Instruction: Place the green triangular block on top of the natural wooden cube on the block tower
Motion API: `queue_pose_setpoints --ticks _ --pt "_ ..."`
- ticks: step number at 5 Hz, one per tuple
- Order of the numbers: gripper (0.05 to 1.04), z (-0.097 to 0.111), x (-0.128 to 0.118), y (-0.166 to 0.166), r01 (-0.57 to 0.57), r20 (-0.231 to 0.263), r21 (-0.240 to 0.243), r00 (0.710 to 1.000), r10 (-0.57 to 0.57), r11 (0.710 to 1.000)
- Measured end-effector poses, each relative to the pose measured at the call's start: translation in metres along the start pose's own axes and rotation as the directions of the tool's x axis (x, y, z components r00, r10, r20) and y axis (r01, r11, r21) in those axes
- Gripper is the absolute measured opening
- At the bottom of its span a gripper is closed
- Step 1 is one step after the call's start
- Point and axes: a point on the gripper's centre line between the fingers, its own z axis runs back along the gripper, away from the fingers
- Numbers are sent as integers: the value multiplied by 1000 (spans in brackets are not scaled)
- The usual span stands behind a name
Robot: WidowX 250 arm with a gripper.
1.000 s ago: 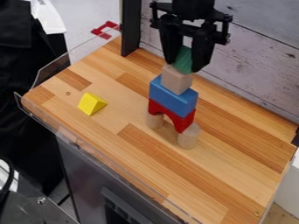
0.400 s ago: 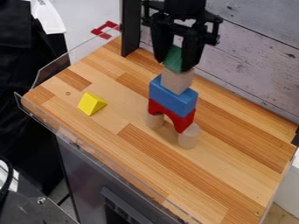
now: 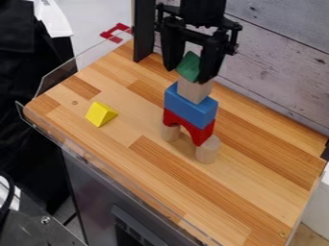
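My gripper (image 3: 188, 75): fingers apart, astride green block (image 3: 188, 66).
Change: I have shifted left in view, fingers wider.
Cube (image 3: 193, 90): beneath green block.

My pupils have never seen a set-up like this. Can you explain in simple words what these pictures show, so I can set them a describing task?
The black machine at the top is a robot arm, ending in a two-part gripper that hangs down. A fixed camera looks down at a slant on a wooden surface.

A block tower stands there. From the bottom: two plain round posts, a red arch, a blue block and a plain wooden block. At the top, within the gripper's reach, is a green block; whether it is gripped, I cannot tell. Apart from the tower lies a yellow wedge.
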Motion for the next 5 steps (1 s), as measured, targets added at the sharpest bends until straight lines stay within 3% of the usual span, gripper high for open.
queue_pose_setpoints --ticks 1,2,3,4,5 --pt "1002 1 -1 -6 5 -5 -35 1000 -5 999" --pt "1001 20 4 -14 8 42 -57 999 -6 998" --pt "1001 53 1 -24 37 105 -58 994 -31 998" --pt "1001 63 -10 -32 58 114 -21 992 -55 998" --pt "1001 55 -16 -36 52 71 37 996 -54 998"
